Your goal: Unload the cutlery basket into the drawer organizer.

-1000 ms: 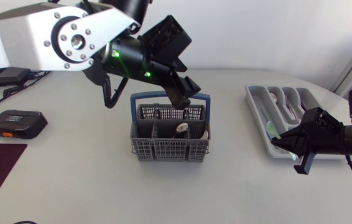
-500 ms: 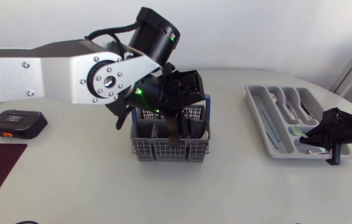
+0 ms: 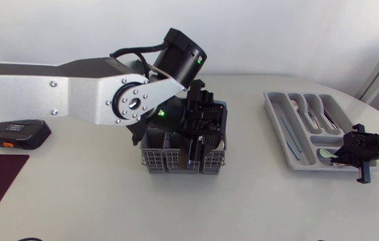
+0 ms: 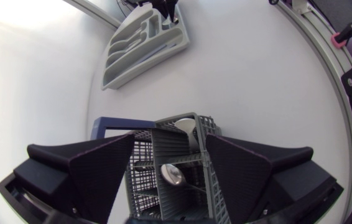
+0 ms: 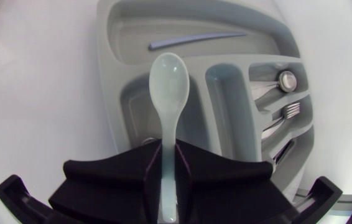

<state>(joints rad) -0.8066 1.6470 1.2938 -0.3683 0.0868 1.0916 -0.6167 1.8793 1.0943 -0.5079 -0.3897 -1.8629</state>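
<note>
The right pincer (image 5: 168, 152) is pressed together on the handle of a pale soup spoon (image 5: 170, 74). The bowl points ahead of the fingers and faces up. It hangs over a short compartment of the grey drawer organizer (image 5: 111, 74), which suggests a lined-up drop rather than a carry. Beyond that compartment a thin bluish rod (image 5: 194, 39) lies in the long slot. Forks (image 5: 291, 111) fill a slot to the side, so like seems to go with like.

The left pincer (image 4: 170, 140) is spread wide and pointed slantwise down over the cutlery basket (image 4: 140, 162). One finger stands on each side of a cell where a metal spoon (image 4: 173, 174) rests bowl up. It grips nothing yet. I judge this stance is meant to straddle the spoon before closing. A white utensil (image 4: 185, 127) stands in the next cell.

In the head view the basket (image 3: 156, 159) sits at the frame's middle on the bench (image 3: 109, 207), under the left arm. The organizer (image 3: 280, 117) lies at the right. The right pincer (image 3: 350, 148) is at its lower end.
</note>
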